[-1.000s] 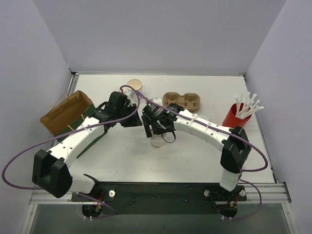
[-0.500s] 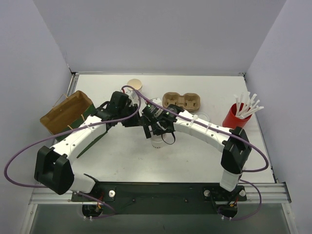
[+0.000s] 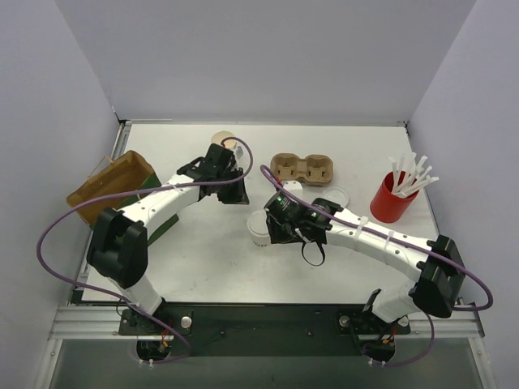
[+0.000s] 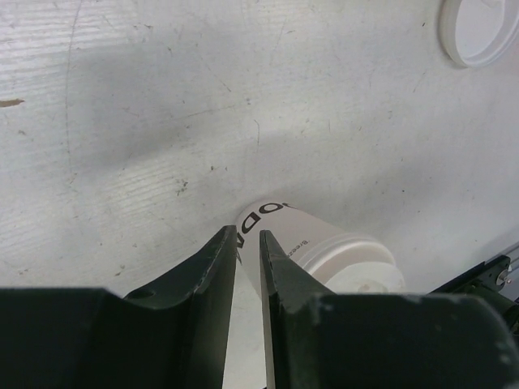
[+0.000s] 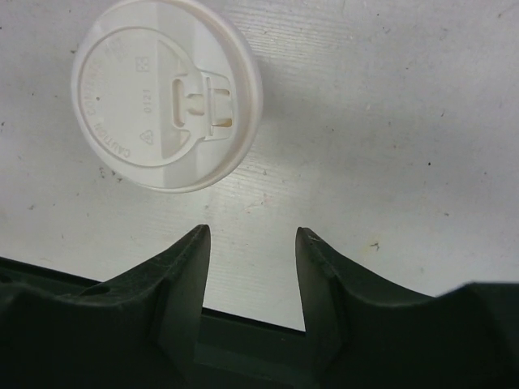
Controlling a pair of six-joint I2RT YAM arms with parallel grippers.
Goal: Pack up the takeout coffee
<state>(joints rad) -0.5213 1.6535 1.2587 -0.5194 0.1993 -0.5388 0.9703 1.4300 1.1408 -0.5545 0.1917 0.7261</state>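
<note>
The takeout coffee (image 3: 259,230) stands lidded mid-bench (image 3: 203,259), at 11 o'clock from the right claw (image 5: 251,235), which is spread and empty. The left claw (image 4: 246,237) is narrowed to a slit, pinching nothing. Best to slide the right claw toward 11 o'clock, straddle the cup wall under the lid (image 5: 166,93), squeeze gently and keep it upright.

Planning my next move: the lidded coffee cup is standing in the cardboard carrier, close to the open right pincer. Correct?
Not quite. The coffee cup stands on the bare table, on the near side of the cardboard carrier, not in it; both carrier holes look empty. The rest holds: the cup is close to the open right pincer. The top view shows this.
</note>
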